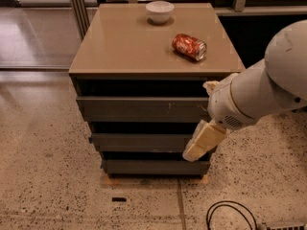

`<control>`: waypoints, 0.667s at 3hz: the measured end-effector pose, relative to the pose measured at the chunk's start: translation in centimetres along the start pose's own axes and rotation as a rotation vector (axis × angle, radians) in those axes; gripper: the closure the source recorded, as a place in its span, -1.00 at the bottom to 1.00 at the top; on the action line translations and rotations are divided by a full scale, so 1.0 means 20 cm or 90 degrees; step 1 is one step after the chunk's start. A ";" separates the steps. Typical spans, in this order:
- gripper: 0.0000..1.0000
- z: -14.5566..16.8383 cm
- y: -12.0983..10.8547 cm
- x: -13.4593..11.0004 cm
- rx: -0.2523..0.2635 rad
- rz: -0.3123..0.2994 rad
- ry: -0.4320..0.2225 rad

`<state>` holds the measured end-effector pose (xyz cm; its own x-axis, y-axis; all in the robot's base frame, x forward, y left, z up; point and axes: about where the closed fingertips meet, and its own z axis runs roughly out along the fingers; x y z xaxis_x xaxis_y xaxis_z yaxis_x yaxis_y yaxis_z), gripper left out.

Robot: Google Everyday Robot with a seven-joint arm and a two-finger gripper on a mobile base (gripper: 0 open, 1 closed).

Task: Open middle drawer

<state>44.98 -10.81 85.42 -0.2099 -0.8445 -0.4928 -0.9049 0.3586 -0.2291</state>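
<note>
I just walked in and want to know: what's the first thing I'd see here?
The big white robot arm at the right, with its tan hand in front of the right end of the middle drawer. Then the red can lying on its side on the cabinet top, and a white bowl near the back edge.
</note>
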 end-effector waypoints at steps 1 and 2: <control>-1.00 0.21 0.12 0.09 -0.019 0.007 0.004; -1.00 0.45 0.22 0.16 -0.023 0.028 0.000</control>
<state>43.67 -8.37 75.26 -0.2494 -0.8283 -0.5017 -0.9076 0.3805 -0.1772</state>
